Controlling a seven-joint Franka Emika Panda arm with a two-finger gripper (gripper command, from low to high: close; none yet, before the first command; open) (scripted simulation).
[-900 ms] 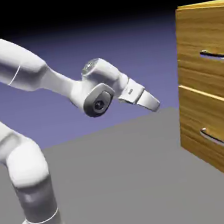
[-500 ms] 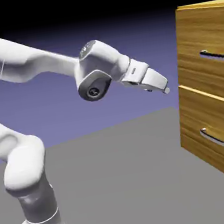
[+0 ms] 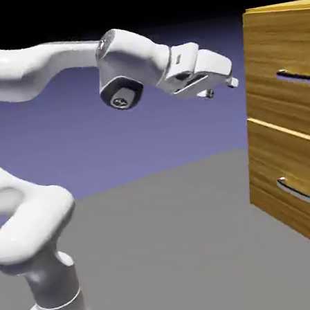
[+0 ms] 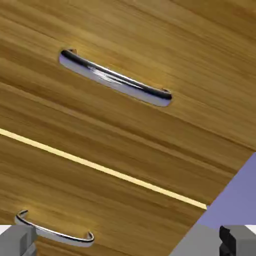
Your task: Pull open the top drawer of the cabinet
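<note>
Fingers [image 4: 240, 241] apart — top drawer [image 3: 283, 55] shut, 2 handles [image 3: 300, 76] showing.

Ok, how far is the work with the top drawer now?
Done: the open claw is raised in front of the cabinet. In hand: lining up with the upper handle, apparently. Left: gripping it and pulling; the top drawer is shut.

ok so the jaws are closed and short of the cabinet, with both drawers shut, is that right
Not quite: the jaws are open, as the hand view shows, with the two finger tips far apart and nothing between them. The rest holds: they are short of the cabinet, and both drawers are shut.
</note>
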